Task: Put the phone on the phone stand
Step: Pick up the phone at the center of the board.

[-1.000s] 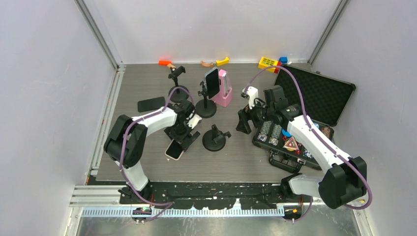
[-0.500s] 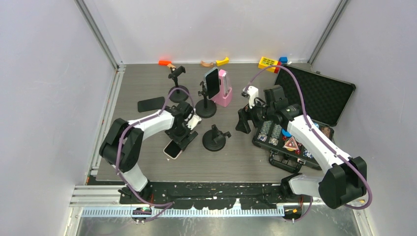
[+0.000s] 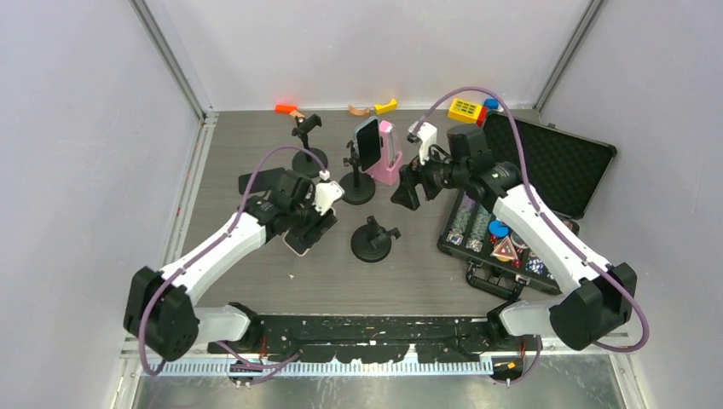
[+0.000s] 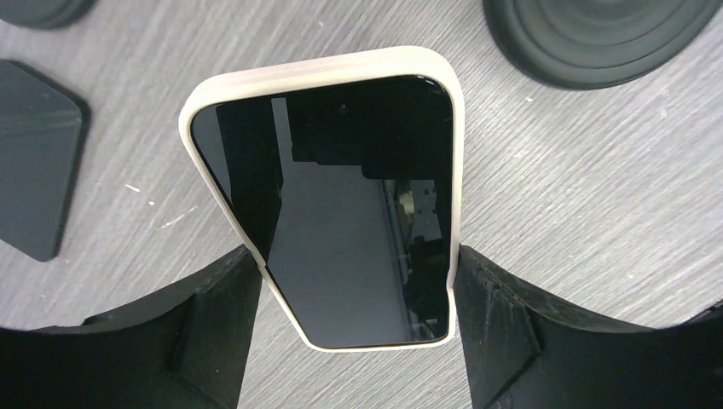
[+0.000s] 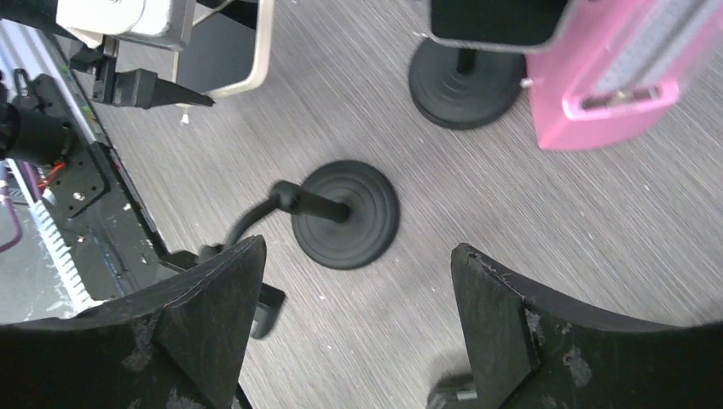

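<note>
Left wrist view: the cream-cased phone with black glass screen (image 4: 332, 204) sits screen-up between the left jaws. Both pads (image 4: 494, 324) press its long edges at the lower half, so we read a closed side grip on the phone, not a wide stance. An edge grip makes sense, since it leaves the back and short ends free for a clamp to take. The grey wood-grain tabletop (image 4: 597, 213) is directly beneath, and the phone is lifted off it. In the top view the phone is left of the low black stand with round base and bent neck (image 3: 373, 239), near but apart. We take that as the likely target because it is empty and closest. The tall black stand (image 3: 356, 175) behind it carries a dark phone, and a second tall black stand (image 3: 309, 145) further back is empty. A flat black phone (image 3: 260, 181) lies loose just beyond the left wrist. The left arm (image 3: 223, 251) runs diagonally out from its base with the wrist pitched down over the phone. The right arm (image 3: 529, 217) reaches up and inward, elbow bent near the open black foam-lined case (image 3: 554, 158). The right jaws are wide with nothing between them and hang above the tabletop by the pink plastic block (image 3: 388, 158). Their camera looks onto the low stand, but they are moving up, not steadying it.
</note>
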{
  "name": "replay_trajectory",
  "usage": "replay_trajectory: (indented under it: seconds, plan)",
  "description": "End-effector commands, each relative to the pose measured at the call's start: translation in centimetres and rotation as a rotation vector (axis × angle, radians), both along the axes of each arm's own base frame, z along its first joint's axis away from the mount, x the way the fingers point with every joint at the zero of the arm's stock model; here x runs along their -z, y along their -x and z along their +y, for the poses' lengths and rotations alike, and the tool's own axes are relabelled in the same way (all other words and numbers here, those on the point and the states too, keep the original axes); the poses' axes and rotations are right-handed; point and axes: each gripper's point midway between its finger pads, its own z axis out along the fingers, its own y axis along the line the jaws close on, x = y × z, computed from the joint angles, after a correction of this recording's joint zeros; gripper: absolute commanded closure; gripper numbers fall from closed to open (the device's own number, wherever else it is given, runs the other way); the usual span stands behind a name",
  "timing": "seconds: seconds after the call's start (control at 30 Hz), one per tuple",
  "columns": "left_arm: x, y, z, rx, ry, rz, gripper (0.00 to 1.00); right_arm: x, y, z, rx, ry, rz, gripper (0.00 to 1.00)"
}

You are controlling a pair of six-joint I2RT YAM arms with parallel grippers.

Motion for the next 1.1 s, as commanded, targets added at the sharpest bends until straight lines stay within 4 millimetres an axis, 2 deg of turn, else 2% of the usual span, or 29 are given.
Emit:
replay_trajectory:
  seconds: [0.0, 0.1, 0.3, 0.53, 0.77, 1.07]
  plan:
    - [-4.3, -0.5, -1.6, 0.081, 0.124, -0.130, 1.00, -3.5, -0.4, 3.2, -0.033, -0.064, -0.071, 0.15]
    - [-6.9, -0.3, -2.5, 0.111, 0.193, -0.176, 1.00, -4.9, -0.6, 5.3, -0.039, -0.125, -0.057, 0.17]
    - [-11.1, 0.0, -3.4, 0.168, 0.269, -0.279, 1.00, -6.8, -1.2, 7.9, -0.027, -0.245, 0.057, 0.26]
    - [-15.4, 0.4, -4.6, 0.237, 0.336, -0.372, 1.00, -7.2, -0.9, 10.4, -0.062, -0.319, 0.183, 0.31]
    - [-16.4, 0.2, -5.9, 0.260, 0.330, -0.392, 1.00, -7.2, 0.7, 12.6, -0.141, -0.359, 0.254, 0.28]
    - [-16.6, -0.1, -6.6, 0.262, 0.307, -0.416, 1.00, -6.6, 1.3, 13.8, -0.169, -0.367, 0.301, 0.26]
